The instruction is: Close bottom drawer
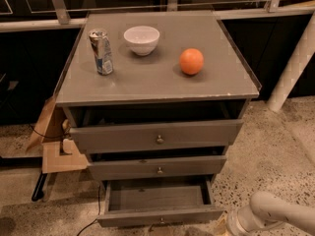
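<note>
matt grey painted wooden bottom drawer (162,215). the matt grey surface (147,82) carries a shiny metal can (101,52), a glossy white bowl (141,39) and a dimpled orange (191,61). a smooth, off-white end effector (225,227) sits at the lower right, beside the drawer front.

- The bottom drawer (160,215) jutted out at 6 o'clock.
- The gripper (230,226) sat low beside the drawer's front corner, at its 3 o'clock.
- Cardboard (59,154) crowded 9 o'clock.
- The bare floor (275,151) lay open at 3 o'clock.
</note>
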Controlling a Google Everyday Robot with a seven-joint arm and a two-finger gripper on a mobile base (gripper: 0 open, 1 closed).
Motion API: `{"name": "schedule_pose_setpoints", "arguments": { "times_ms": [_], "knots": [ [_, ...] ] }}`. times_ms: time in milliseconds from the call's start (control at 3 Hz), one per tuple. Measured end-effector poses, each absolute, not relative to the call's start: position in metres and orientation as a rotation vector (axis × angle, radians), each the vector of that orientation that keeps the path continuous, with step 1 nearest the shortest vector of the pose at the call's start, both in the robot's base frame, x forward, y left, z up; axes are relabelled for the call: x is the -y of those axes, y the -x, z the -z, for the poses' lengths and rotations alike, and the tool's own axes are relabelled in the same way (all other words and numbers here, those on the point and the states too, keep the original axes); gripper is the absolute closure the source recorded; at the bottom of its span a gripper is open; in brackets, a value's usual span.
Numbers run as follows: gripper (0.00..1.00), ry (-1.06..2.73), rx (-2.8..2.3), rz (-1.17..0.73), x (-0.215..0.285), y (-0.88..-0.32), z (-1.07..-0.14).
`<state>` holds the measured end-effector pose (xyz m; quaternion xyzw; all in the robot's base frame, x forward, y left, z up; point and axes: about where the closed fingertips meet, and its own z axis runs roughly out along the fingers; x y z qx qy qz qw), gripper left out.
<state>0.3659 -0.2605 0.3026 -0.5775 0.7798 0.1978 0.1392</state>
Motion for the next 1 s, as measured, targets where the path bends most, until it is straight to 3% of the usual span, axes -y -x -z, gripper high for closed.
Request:
{"name": "schedule_pose_setpoints", "arguments": {
  "times_ms": [1000],
  "knots": [
    [1.00,1.715,-2.069,-0.554,0.237,-0.388,-0.190]
  ]
}}
